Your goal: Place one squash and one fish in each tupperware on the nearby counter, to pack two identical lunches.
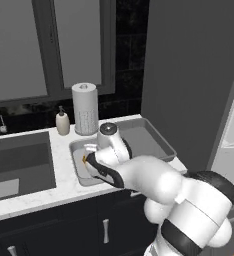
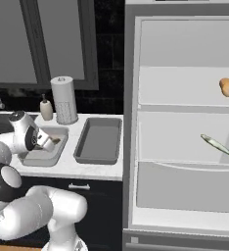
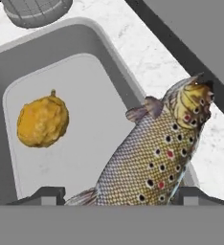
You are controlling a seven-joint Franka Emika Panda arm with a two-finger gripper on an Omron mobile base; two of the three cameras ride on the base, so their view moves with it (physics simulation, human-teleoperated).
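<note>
Matt plastic, marbled stone, scaly skin

The lighter tupperware point(image 3: 85, 81) looks smooth matt grey plastic; the squash point(image 3: 42, 121) in it is lumpy and dull yellow. The fish point(image 3: 157, 158) has glossy spotted scales. The counter point(image 3: 152, 48) at upper right is white, faintly marbled, polished.

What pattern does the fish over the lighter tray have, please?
The fish is brownish-yellow with dark spots and a few red ones, clearest in the hand view.

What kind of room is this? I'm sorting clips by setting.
A kitchen, rendered in simulation: a sink basin set in a white marbled counter, a paper towel roll with a soap dispenser beside it, and an open fridge holding food.
</note>
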